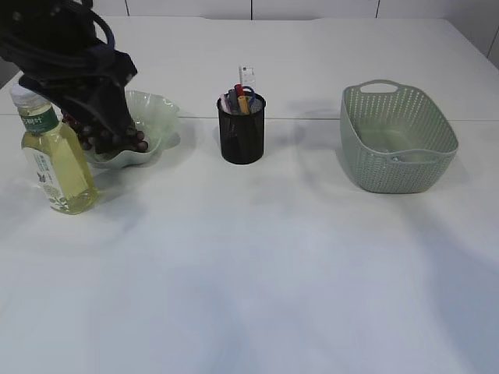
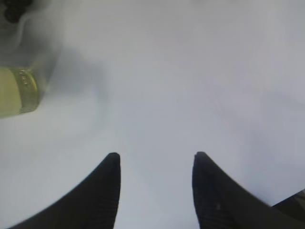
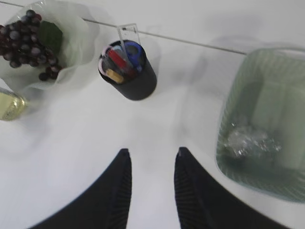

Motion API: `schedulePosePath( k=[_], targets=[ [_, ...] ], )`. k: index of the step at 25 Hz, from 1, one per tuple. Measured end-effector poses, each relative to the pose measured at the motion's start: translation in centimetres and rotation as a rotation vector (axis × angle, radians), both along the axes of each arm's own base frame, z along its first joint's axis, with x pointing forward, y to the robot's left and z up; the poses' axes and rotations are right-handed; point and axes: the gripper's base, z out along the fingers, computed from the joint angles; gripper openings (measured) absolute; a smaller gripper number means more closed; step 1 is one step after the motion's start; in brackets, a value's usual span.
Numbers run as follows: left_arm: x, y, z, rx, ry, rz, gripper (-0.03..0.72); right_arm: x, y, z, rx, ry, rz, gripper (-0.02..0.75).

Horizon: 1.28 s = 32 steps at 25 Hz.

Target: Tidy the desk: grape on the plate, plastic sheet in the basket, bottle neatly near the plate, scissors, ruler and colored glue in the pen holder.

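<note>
The yellow bottle (image 1: 56,160) with a green label stands upright just left of the pale green plate (image 1: 160,117). A bunch of dark grapes (image 3: 26,38) lies on the plate (image 3: 71,45). My left arm (image 1: 82,78) hangs over the plate and the bottle's right side. The left gripper (image 2: 155,155) is open over bare table, with the bottle (image 2: 16,90) at its left. The black pen holder (image 1: 242,132) holds the ruler (image 1: 246,76), blue-handled scissors (image 3: 134,51) and colored glue (image 3: 114,59). The crumpled plastic sheet (image 3: 248,140) lies in the green basket (image 1: 398,140). The right gripper (image 3: 152,151) is open and empty, high above the table.
White table (image 1: 249,265) with a seam line running behind the plate, pen holder and basket. The right arm does not show in the exterior view. A wide stretch of bare table lies in front of the three containers.
</note>
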Motion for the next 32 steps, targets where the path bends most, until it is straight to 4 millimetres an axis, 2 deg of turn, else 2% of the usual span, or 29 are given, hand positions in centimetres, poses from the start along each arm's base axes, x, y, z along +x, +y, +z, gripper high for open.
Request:
schedulePosePath(
  k=[5,9,16,23,28,32],
  targets=[
    [-1.1,1.2,2.3,0.008,-0.067,0.094,0.344,-4.2,-1.5,-0.9,-0.084,0.077,-0.045,0.258],
    [-2.6,1.6,4.4,-0.055,-0.104,0.104,0.326,-8.5,-2.6,-0.3,-0.109,0.084,-0.062,0.258],
    [-8.0,3.7,7.9,-0.189,-0.222,0.104,0.321,-15.6,-4.2,0.4,-0.145,0.048,-0.077,0.258],
    [-15.7,7.3,7.2,-0.279,-0.337,0.111,0.321,-21.0,-5.2,0.8,-0.110,0.004,-0.117,0.303],
    [-21.5,9.9,5.5,-0.341,-0.450,0.054,0.320,-24.9,-5.5,1.5,-0.050,-0.061,-0.104,0.316],
    [-25.5,11.5,4.4,-0.379,-0.544,-0.016,0.319,-27.5,-5.7,0.7,-0.030,-0.081,-0.069,0.316]
  ],
)
